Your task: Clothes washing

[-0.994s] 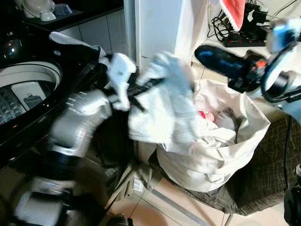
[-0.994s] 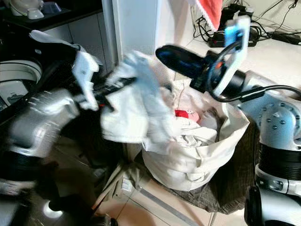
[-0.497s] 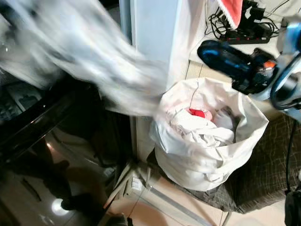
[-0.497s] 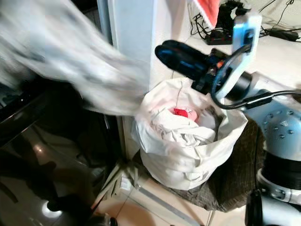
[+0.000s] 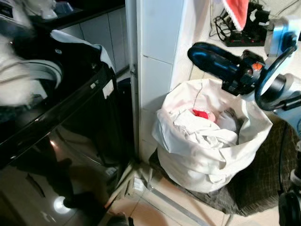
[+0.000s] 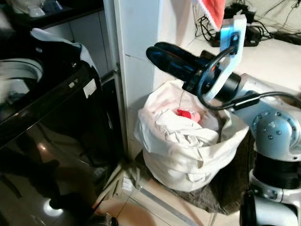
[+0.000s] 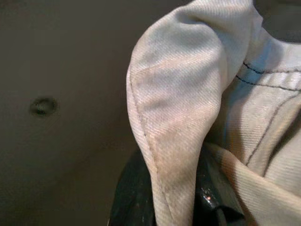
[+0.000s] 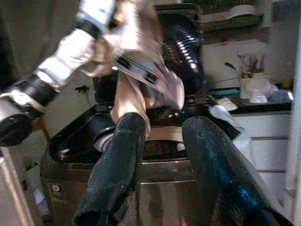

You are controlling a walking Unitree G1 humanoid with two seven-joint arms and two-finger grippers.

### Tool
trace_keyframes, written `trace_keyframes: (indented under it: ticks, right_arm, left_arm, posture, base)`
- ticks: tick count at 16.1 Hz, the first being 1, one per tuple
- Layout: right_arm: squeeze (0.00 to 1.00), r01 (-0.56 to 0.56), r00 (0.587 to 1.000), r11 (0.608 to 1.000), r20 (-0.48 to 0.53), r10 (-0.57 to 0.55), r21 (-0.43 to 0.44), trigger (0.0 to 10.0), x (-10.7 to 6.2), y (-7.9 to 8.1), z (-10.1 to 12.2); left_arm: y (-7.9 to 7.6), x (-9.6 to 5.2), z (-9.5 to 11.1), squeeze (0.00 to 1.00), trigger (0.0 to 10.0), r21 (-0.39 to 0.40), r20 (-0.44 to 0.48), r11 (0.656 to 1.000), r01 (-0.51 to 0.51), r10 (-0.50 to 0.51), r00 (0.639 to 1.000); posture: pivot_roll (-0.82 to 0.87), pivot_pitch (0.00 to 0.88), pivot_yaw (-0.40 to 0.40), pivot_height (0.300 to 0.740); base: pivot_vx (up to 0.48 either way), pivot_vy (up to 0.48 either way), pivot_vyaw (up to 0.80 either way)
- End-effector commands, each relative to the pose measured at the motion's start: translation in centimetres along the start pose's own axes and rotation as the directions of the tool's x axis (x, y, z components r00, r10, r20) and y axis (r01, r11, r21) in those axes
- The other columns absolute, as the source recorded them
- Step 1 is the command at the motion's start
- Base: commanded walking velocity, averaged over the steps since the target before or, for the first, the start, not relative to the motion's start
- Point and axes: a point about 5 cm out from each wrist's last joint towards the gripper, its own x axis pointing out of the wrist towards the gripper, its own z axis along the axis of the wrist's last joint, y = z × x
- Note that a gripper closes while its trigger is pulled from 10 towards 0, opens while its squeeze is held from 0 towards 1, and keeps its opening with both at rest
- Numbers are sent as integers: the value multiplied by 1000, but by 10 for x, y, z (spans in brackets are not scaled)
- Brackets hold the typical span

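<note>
A white laundry bag (image 5: 207,155) full of pale clothes, with a red item (image 5: 202,114) on top, stands on a low seat right of a white pillar. The black top-loading washer (image 5: 70,122) is at the left, its drum opening (image 5: 44,70) blurred over by a pale mass. In the left wrist view my left gripper (image 7: 164,202) is shut on a cream garment (image 7: 174,108). The right wrist view shows that garment (image 8: 129,101) hanging from my left arm above the washer. My right gripper (image 5: 207,56) hovers open above the bag's far rim, with nothing between its fingers (image 8: 113,174).
A white cloth (image 5: 80,42) lies draped over the washer's back corner. The white pillar (image 5: 160,56) separates washer and bag. A dark mat (image 5: 263,188) lies under the bag. A power strip with cables (image 5: 244,37) and a hanging red cloth (image 5: 235,12) are behind.
My left arm has swung the pale garment from above the bag leftward to over the washer. The right gripper has stayed nearly in place.
</note>
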Motion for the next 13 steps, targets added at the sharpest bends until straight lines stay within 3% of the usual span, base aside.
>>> trace_keyframes:
  ticks: [1, 2, 3, 4, 5, 7, 8, 9, 10, 11, 12, 13]
  right_arm:
    - [0, -4, 1000, 1000, -4, 4, -16, 10000, 2, 3, 0]
    - [0, -6, 1000, 1000, -19, 6, -7, 10000, 3, 3, -5]
    - [0, -6, 995, 1000, -101, 6, 5, 10000, 7, 5, -22]
    - [0, -10, 989, 1000, -149, 11, 10, 10000, 9, 7, -31]
    - [0, -25, 977, 1000, -211, 28, 17, 10000, 10, 12, -41]
    - [0, -41, 967, 999, -252, 45, 22, 10000, 10, 17, -48]
    - [0, -41, 963, 999, -266, 47, 26, 10000, 10, 19, -50]
    - [0, -36, 962, 999, -269, 42, 25, 10000, 9, 19, -50]
    - [0, -32, 962, 999, -270, 36, 19, 10000, 8, 19, -50]
    - [0, -30, 962, 999, -270, 34, 18, 10000, 8, 18, -50]
    - [0, -25, 962, 1000, -272, 27, 12, 10000, 8, 17, -50]
    - [0, -20, 962, 1000, -273, 21, 8, 10000, 8, 16, -49]
  left_arm:
    - [-17, -2, 2, 0, 0, -23, 8, 996, 88, -87, 996]
    - [-59, -17, -3, 0, 157, -154, -42, 948, 277, -286, 957]
    - [-138, -65, -8, 0, 7529, -424, -93, 723, 546, -634, 768]
    - [-164, -88, -11, 0, 10000, -495, -132, 642, 585, -722, 679]
    - [-186, -114, -19, 0, 10000, -539, -219, 591, 600, -787, 577]
    - [-194, -127, -29, 0, 10000, -599, -316, 590, 541, -795, 518]
    - [-190, -126, -36, 0, 10000, -650, -390, 623, 435, -765, 512]
    - [-184, -119, -41, 4, 10000, -697, -427, 631, 341, -747, 510]
    - [-179, -115, -44, 125, 10000, -749, -438, 608, 264, -753, 491]
    - [-176, -112, -44, 145, 10000, -759, -437, 603, 245, -751, 495]
    - [-169, -104, -45, 1000, 10000, -789, -432, 586, 184, -742, 512]
    - [-154, -92, -50, 1000, 10000, -794, -448, 595, 128, -714, 539]
  posture:
    - [22, 0, 21, 740]
    - [23, 0, 19, 740]
    - [22, 0, 19, 740]
    - [20, 0, 21, 740]
    - [10, 0, 26, 740]
    - [3, 0, 29, 740]
    - [0, 0, 31, 740]
    - [-6, 0, 33, 740]
    - [-6, 0, 33, 740]
    - [-6, 0, 31, 740]
    - [-7, 0, 30, 740]
    - [-8, 0, 29, 740]
  base:
    - [0, 0, 0]
    - [0, 0, 0]
    - [0, 0, 0]
    - [0, 0, 0]
    - [0, 0, 0]
    - [0, 0, 0]
    - [0, 0, 0]
    - [0, 0, 0]
    - [0, 0, 0]
    - [0, 0, 0]
    - [0, 0, 0]
    - [0, 0, 0]
